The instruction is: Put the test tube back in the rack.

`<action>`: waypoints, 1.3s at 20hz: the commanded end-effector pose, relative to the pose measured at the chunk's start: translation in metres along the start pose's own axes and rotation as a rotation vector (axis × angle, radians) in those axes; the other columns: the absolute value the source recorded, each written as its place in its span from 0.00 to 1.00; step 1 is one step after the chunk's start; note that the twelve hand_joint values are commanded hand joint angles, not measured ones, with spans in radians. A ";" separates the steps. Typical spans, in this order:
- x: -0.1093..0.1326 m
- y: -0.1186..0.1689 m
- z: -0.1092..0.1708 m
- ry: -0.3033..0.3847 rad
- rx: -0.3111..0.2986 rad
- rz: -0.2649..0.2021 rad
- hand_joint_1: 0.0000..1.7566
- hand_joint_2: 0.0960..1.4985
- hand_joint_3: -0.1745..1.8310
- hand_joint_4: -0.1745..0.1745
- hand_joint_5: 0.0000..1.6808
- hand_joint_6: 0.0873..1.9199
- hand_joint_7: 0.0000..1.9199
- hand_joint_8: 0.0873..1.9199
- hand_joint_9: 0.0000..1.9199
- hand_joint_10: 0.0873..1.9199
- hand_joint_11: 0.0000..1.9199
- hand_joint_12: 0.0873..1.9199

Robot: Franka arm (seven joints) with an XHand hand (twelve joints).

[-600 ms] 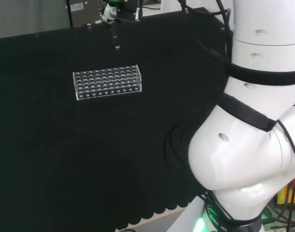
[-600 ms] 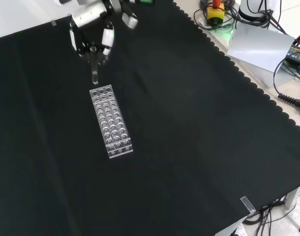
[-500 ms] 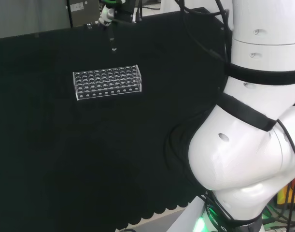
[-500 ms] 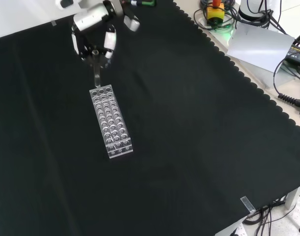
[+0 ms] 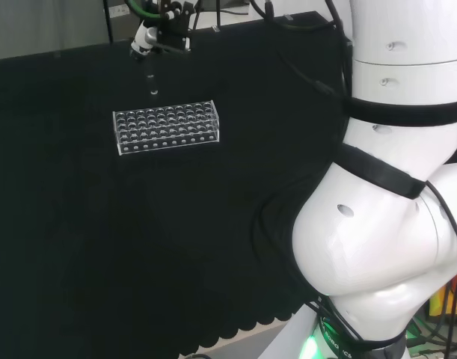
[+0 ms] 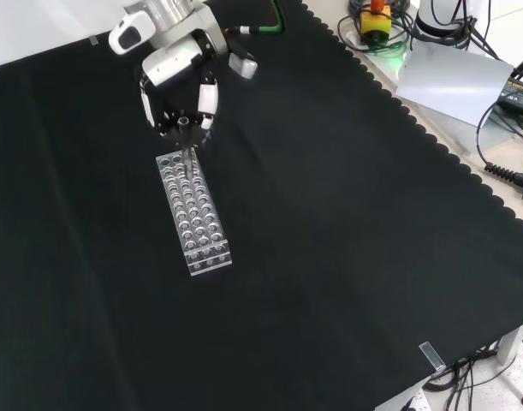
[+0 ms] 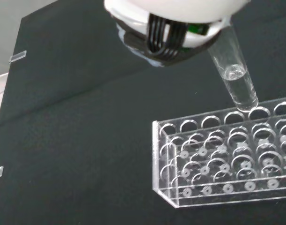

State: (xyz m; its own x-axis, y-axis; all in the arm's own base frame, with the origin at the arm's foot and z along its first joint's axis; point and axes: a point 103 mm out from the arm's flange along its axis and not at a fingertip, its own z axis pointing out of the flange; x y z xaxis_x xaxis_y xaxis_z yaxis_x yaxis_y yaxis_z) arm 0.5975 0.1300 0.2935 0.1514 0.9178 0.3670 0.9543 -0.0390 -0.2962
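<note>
Curled round test tube [image 6: 185,137], fingers [image 6: 207,97]

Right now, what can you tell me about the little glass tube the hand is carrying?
The test tube is clear, like glass or plastic, with a rounded closed bottom and a little clear liquid in its lower part. The hand grips its top with curled fingers, so the tube hangs nearly upright, bottom down. Its tip sits just above a hole near one end of the clear rack, not inside yet. Only the hand touches it.
</note>
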 end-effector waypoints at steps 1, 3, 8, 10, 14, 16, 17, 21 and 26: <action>0.008 0.004 0.020 0.029 0.039 -0.003 0.81 0.51 0.24 0.00 0.75 0.25 0.87 0.25 0.66 0.28 0.57 0.52; 0.008 0.006 0.027 0.036 0.052 0.002 0.81 0.51 0.24 0.00 0.75 0.25 0.87 0.25 0.66 0.28 0.57 0.52; 0.009 0.011 0.041 0.056 0.077 0.009 0.81 0.51 0.24 0.00 0.75 0.25 0.87 0.25 0.66 0.28 0.57 0.52; 0.009 0.014 0.045 0.062 0.084 0.010 0.81 0.51 0.24 0.00 0.75 0.25 0.87 0.25 0.66 0.28 0.57 0.52; 0.009 0.018 0.053 0.065 0.096 0.010 0.81 0.51 0.24 0.00 0.75 0.25 0.87 0.25 0.66 0.28 0.57 0.52; 0.006 0.020 0.056 0.066 0.103 0.010 0.81 0.51 0.24 0.00 0.75 0.25 0.87 0.25 0.66 0.28 0.57 0.52; 0.005 0.021 0.058 0.064 0.106 0.012 0.81 0.51 0.24 0.00 0.75 0.25 0.87 0.25 0.66 0.28 0.57 0.52; -0.003 0.025 0.064 0.053 0.116 0.025 0.81 0.51 0.24 0.00 0.75 0.25 0.87 0.25 0.66 0.28 0.57 0.52; -0.017 0.031 0.068 0.055 0.118 0.052 0.81 0.51 0.24 0.00 0.75 0.25 0.87 0.25 0.66 0.28 0.57 0.52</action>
State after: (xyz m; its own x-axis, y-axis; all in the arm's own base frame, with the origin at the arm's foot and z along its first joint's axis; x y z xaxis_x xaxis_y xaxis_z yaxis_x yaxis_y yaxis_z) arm 0.6049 0.1480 0.2235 0.2005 0.8935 0.4019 0.9117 -0.0200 -0.4103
